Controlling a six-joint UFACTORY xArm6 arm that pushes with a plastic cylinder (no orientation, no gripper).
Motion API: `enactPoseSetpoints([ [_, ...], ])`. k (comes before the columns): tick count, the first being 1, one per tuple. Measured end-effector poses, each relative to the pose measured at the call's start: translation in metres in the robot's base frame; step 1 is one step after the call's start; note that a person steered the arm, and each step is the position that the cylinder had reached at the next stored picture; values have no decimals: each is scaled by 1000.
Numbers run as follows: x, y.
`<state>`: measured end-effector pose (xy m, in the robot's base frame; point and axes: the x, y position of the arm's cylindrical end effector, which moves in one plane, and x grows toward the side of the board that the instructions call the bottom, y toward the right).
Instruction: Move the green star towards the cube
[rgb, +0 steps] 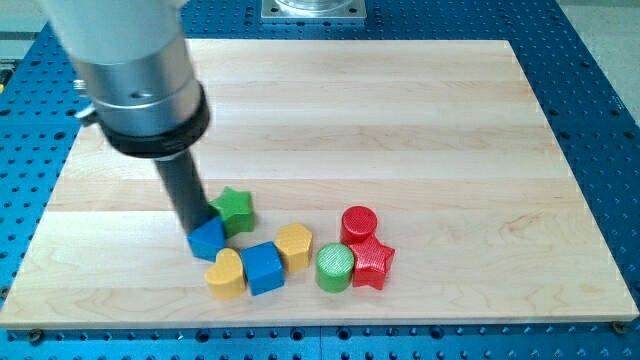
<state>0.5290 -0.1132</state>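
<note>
The green star (236, 209) lies left of the board's middle, touching a small blue block (207, 239) at its lower left. A blue cube (263, 268) sits below and to the right of the star, between a yellow heart (226, 274) and a yellow hexagonal block (294, 245). My tip (192, 228) stands at the star's left, right against the small blue block's upper left edge. The rod rises from there to the view's upper left.
A green cylinder (335, 268), a red cylinder (359, 224) and a red star (372, 263) cluster right of the cube. The wooden board (400, 120) lies on a blue perforated table (600, 100). The arm's grey body (140, 70) fills the upper left.
</note>
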Motion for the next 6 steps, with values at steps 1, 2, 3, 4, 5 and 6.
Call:
enactPoseSetpoints([
  [1,3,4],
  [2,-37,-35],
  [3,-86,21],
  [4,-63,27],
  [5,-63,-6],
  [6,-41,18],
])
